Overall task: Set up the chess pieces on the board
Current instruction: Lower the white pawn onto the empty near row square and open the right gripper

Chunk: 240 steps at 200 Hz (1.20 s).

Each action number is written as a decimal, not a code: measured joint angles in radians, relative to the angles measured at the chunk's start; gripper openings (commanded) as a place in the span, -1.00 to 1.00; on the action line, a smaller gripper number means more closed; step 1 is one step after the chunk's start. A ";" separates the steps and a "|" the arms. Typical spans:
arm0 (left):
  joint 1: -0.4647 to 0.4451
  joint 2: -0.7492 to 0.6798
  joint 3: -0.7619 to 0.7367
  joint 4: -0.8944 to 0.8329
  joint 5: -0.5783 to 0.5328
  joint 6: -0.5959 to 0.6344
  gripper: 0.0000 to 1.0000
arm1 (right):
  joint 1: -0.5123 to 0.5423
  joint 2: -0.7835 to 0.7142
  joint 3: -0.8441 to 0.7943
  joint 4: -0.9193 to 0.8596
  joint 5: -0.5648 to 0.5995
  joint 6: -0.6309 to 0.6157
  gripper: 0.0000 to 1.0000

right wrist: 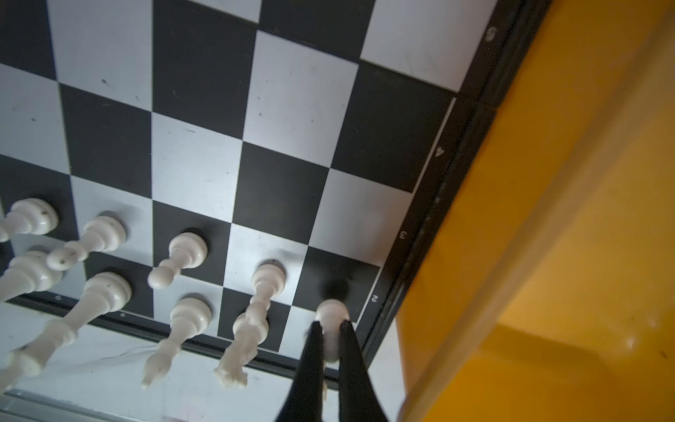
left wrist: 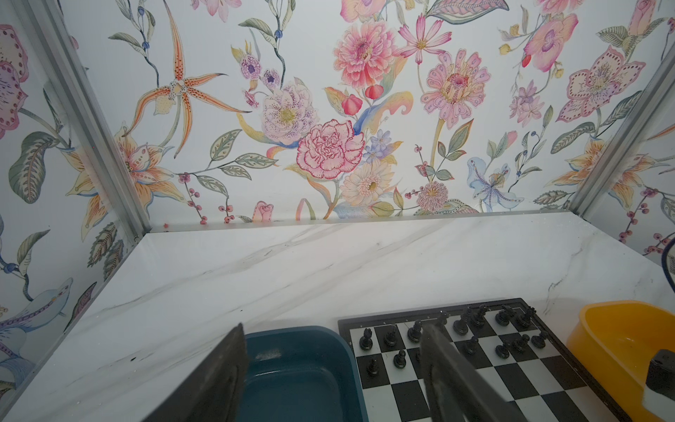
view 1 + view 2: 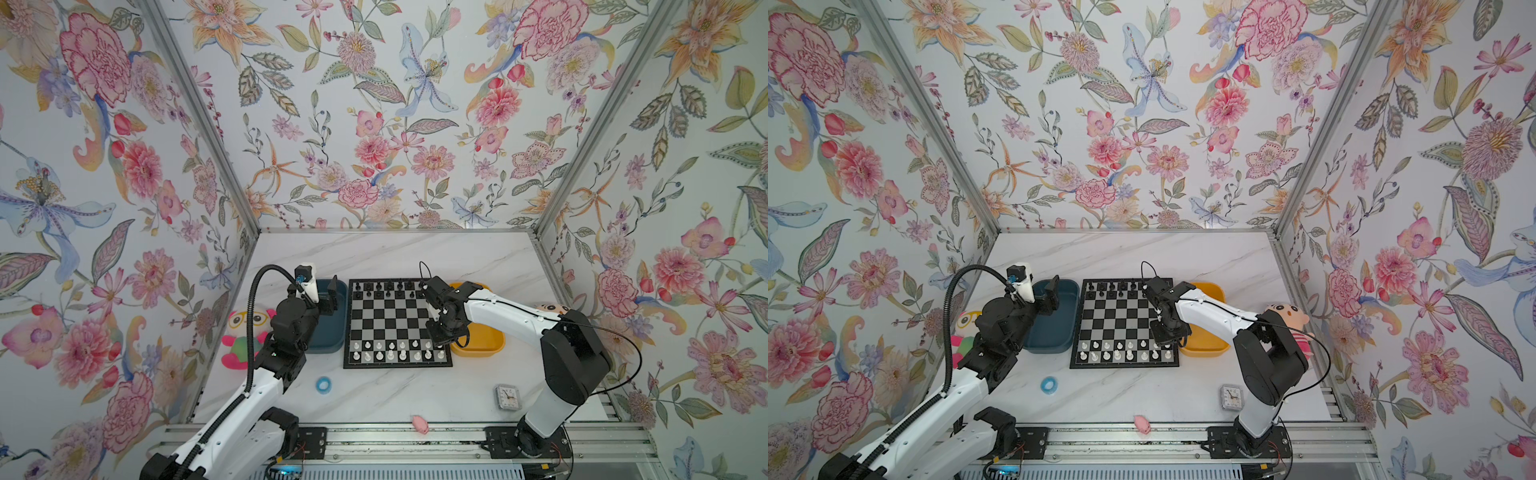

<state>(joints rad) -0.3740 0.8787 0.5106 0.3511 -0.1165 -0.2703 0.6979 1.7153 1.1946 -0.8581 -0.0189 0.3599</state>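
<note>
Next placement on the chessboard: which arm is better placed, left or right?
Right. The right gripper is shut on a small white plastic chess piece above the near right corner of the black-and-silver chessboard, where a square is bare. The left gripper hangs open over the teal oblong bin, holding nothing.

Both top views high overhead, wrist views low and close, all sharing the board (image 3: 390, 320)

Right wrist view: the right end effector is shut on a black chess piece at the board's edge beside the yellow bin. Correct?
Not quite. The piece is white, not black: the right wrist view shows the right end effector shut on a white chess piece at the board edge beside the yellow bin.
</note>
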 measured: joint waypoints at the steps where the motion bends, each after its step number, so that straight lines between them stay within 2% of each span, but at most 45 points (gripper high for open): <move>1: 0.000 0.000 0.000 0.000 0.000 0.000 0.52 | 0.000 0.000 0.000 0.000 0.000 0.000 -1.00; 240: 0.000 -0.004 0.000 -0.001 0.000 -0.007 0.52 | -0.002 0.003 -0.029 0.040 -0.003 0.015 -1.00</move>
<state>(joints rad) -0.3740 0.8749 0.5106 0.3504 -0.1162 -0.2775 0.6960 1.7180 1.1656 -0.8177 -0.0216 0.3752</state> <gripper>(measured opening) 0.758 0.078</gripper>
